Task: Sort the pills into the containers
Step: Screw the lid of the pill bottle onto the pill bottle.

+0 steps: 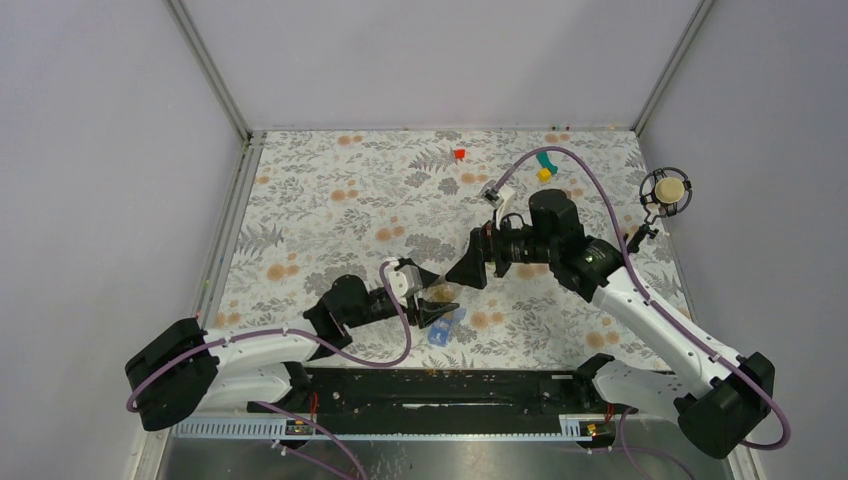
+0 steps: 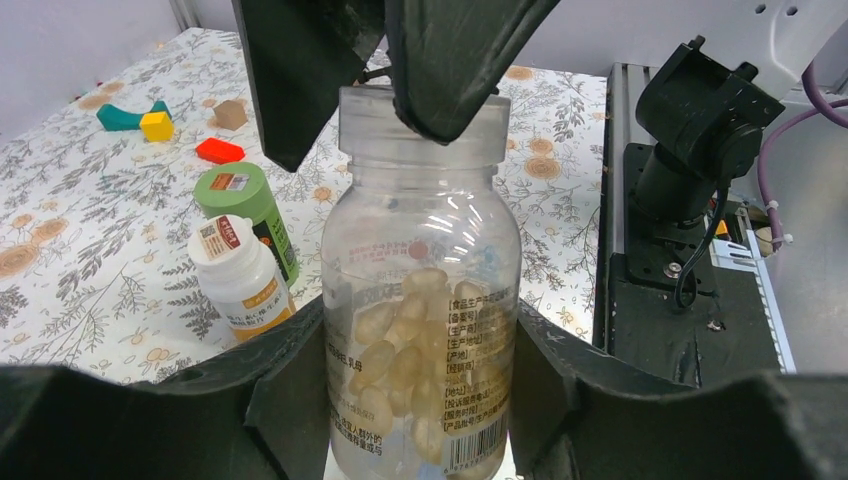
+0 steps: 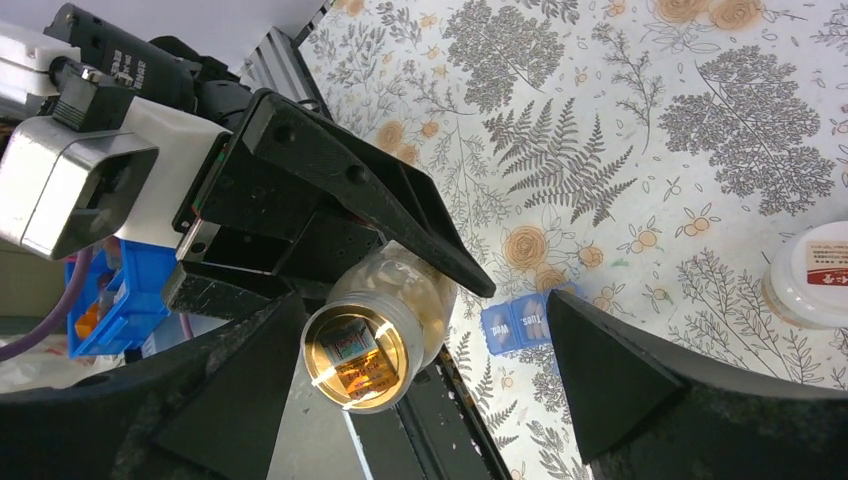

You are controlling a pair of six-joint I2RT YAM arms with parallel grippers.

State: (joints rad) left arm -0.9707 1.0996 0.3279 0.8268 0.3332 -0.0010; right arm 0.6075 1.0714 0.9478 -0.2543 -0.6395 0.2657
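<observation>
One bottle [image 2: 420,290] was clamped by the left gripper [image 2: 420,410] close to the pill box [image 3: 520,322]; the right gripper [image 3: 425,365] was spread wide around its neck.

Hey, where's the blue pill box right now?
In the top view the pill box lies by the near edge of the table, beside the left gripper holding the clear bottle.

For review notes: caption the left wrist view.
Left hand grips a clear pill bottle, open right hand straddling its top; green bottle and white bottle behind.

red block [image 1: 460,154], yellow block [image 1: 544,174]
</observation>
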